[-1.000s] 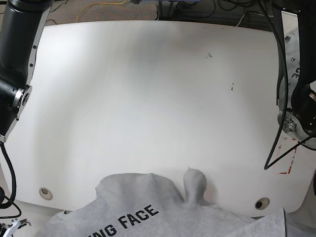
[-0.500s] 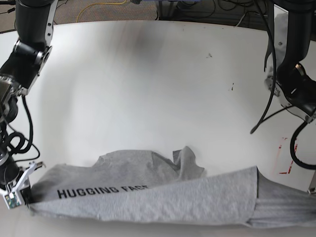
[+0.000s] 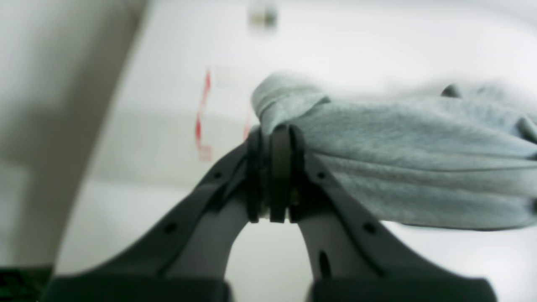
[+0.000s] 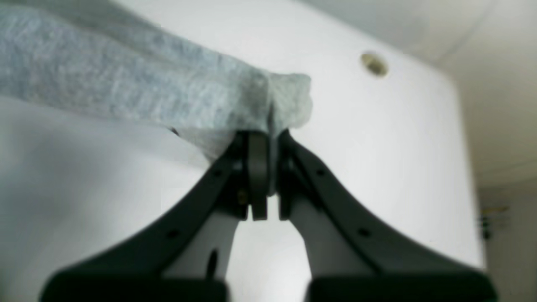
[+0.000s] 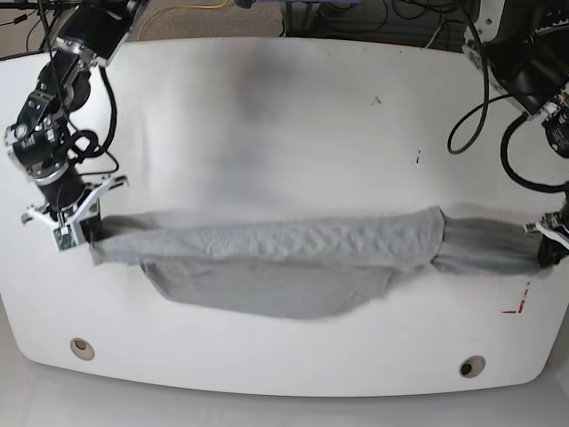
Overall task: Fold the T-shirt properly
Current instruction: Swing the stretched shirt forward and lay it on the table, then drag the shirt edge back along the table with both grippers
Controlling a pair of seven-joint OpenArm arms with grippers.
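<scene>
Right gripper point(image 4: 263, 167), nearest in the right wrist view: jaws clenched on a bunched corner of the heather-grey T-shirt point(image 4: 138, 94), a small tuft of cloth poking out past the fingertips. Same gripper point(image 5: 78, 229) at the T-shirt's end on the left of the base view, with the garment starting right at its tips.

Left gripper point(image 3: 272, 167), nearest in the left wrist view: jaws pressed together on the opposite gathered end of the T-shirt point(image 3: 411, 159), fabric rolled over the top of the fingers point(image 3: 280, 147) and running off to the side. Same gripper point(image 5: 553, 238) at the T-shirt's end on the right edge of the base view.

T-shirt point(image 5: 284, 258) stretched in a long band between the two grippers, a loose fold sagging from its near edge toward the front rim of the white table point(image 5: 293, 124). Lettering not visible.

Round cable holes point(image 5: 82, 348) point(image 5: 472, 366) nearer than the T-shirt, at the table's front corners. Red tape marks point(image 5: 519, 302) just nearer than the T-shirt's left-gripper end. Bare tabletop beyond the T-shirt; cables point(image 5: 178, 13) on the floor past the far rim.
</scene>
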